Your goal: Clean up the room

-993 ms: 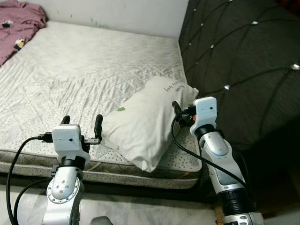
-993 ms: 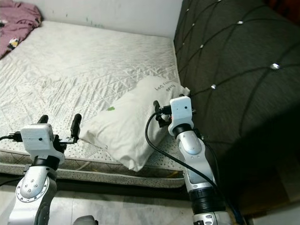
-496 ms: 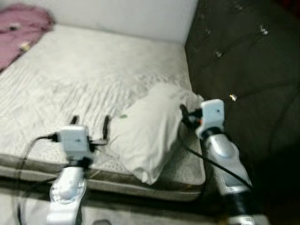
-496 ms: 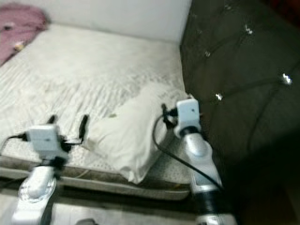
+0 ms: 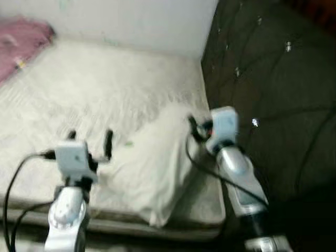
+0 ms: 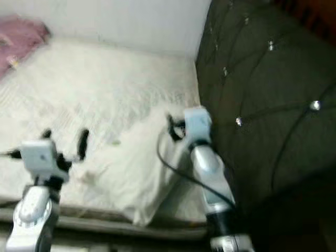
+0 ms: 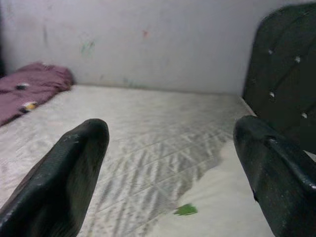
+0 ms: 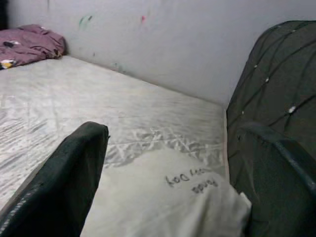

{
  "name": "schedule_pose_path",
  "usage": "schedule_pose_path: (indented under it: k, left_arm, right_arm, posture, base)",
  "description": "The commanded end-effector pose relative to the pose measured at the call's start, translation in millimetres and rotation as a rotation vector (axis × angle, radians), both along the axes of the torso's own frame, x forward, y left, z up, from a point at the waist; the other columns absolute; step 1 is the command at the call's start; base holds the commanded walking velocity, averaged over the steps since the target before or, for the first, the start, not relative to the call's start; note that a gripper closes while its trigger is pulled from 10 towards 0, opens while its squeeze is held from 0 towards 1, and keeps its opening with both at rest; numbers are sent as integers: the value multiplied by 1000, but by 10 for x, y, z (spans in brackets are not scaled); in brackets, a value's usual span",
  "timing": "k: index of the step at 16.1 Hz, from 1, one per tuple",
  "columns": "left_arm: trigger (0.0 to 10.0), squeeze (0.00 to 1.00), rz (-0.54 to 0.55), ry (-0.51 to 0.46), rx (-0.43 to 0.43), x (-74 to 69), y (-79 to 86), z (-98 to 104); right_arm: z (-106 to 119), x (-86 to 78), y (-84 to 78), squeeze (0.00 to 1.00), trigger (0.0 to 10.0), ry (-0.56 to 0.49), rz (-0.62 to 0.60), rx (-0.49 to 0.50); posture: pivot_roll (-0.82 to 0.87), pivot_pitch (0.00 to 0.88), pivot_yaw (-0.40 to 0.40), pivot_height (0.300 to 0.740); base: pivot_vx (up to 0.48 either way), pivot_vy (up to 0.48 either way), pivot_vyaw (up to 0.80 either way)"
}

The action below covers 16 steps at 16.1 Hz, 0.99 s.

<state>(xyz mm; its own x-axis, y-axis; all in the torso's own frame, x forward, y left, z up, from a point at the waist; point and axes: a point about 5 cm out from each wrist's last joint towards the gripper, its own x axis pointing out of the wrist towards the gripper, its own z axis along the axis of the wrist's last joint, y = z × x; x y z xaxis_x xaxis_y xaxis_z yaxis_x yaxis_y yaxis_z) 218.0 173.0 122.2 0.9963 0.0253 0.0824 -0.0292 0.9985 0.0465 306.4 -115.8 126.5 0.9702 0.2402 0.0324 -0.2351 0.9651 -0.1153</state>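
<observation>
One pillow (image 5: pixel 152 173), one pink cloth (image 5: pixel 21 44)

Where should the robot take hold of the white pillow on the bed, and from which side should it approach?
Probably by its two ends, one gripper each. The white pillow lies slantwise near the mattress edge, between the open left gripper and the open right gripper, so closing in from both sides suits its soft, bulky shape.

Plump white rectangular fabric pillow (image 5: pixel 157 173), lying flat and askew on the mattress corner. Dark handwriting at one end, small green mark on top.
</observation>
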Motion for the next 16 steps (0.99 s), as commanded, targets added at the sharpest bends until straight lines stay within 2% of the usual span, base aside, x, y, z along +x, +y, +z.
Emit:
schedule_pose_path:
  k: [1,4,7,11,16]
  left_arm:
    - [10000,0,-28,-10,-13,28,-90,32]
    - [10000,0,9,11,4,25,-51,27]
    - [10000,0,-2,26,-19,15,-43,20]
    - [10000,0,-15,50,-38,-7,-68,-3]
    - [10000,0,-35,25,-34,-19,-73,10]
  right_arm:
    - [-5,-2,-192,0,10000,2,-57,-21]
    - [17,-9,-238,0,10000,7,-78,-19]
    - [-13,-42,-195,0,10000,17,-69,-26]
    - [-25,-42,-153,0,10000,24,-64,-17]
    - [-50,-46,-181,0,10000,37,-73,-13]
  posture:
    - [-22,0,-87,740]
    - [-28,0,-91,740]
    - [-21,0,-85,740]
    - [-13,0,-84,740]
    - [-12,0,-88,740]
  base:
    - [0,0,0]
    - [0,0,0]
    - [0,0,0]
    - [0,480,0]
    - [0,479,0]
